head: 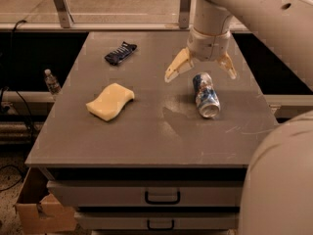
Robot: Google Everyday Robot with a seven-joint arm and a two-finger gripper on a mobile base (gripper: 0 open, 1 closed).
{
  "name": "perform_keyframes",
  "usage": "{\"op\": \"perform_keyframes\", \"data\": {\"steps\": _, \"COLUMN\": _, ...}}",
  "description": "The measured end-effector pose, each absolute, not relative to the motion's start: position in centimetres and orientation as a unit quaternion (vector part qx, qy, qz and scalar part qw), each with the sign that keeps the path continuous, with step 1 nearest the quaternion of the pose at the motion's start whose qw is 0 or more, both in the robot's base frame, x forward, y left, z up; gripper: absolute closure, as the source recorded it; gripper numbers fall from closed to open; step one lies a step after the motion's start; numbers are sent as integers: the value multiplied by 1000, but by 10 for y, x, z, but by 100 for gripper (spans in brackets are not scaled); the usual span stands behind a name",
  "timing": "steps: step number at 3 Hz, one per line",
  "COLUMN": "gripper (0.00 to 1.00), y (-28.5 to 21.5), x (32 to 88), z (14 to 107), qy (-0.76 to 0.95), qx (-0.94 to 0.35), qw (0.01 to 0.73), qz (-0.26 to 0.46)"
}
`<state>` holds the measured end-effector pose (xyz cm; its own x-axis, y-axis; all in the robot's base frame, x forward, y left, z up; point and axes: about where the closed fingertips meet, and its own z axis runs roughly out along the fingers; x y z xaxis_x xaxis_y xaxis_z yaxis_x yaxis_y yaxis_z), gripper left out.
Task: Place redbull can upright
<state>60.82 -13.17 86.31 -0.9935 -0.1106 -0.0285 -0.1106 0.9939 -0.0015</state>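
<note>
A pale robot arm (pixel 254 13) is reaching down from the upper right of the frame, and a rounded part of the robot's body (pixel 279 180) is filling the lower right corner. A grey table (pixel 146 131) is taking up the middle of the frame, with 2 drawers (pixel 161 196) showing under its front edge. A cardboard box (pixel 39 209) is sitting on the floor at the lower left.

The gripper (pixel 201 76) is hanging over the right centre of the table, its 2 tan fingers (pixel 177 66) spread wide and holding nothing. The redbull can (pixel 206 96) is lying on its side on the table, right of centre, below the spread fingers, its silver end facing the lower edge of the frame. A yellow sponge (pixel 110 101) is lying left of centre, well apart from the can. A dark blue wrapper (pixel 120 53) is lying flat toward the upper left of the table. A small bottle (pixel 51 81) is standing beyond the table's left edge.
</note>
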Motion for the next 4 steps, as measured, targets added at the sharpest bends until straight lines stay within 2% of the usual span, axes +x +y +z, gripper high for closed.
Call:
{"op": "perform_keyframes", "data": {"steps": 2, "gripper": 0, "y": -126, "x": 605, "z": 843, "qy": 999, "qx": -32, "qw": -22, "qz": 26}}
{"op": "perform_keyframes", "data": {"steps": 3, "gripper": 18, "y": -124, "x": 605, "z": 839, "qy": 999, "qx": -33, "qw": -27, "qz": 26}}
{"op": "perform_keyframes", "data": {"steps": 4, "gripper": 41, "y": -122, "x": 606, "z": 838, "qy": 999, "qx": -36, "qw": -31, "qz": 23}}
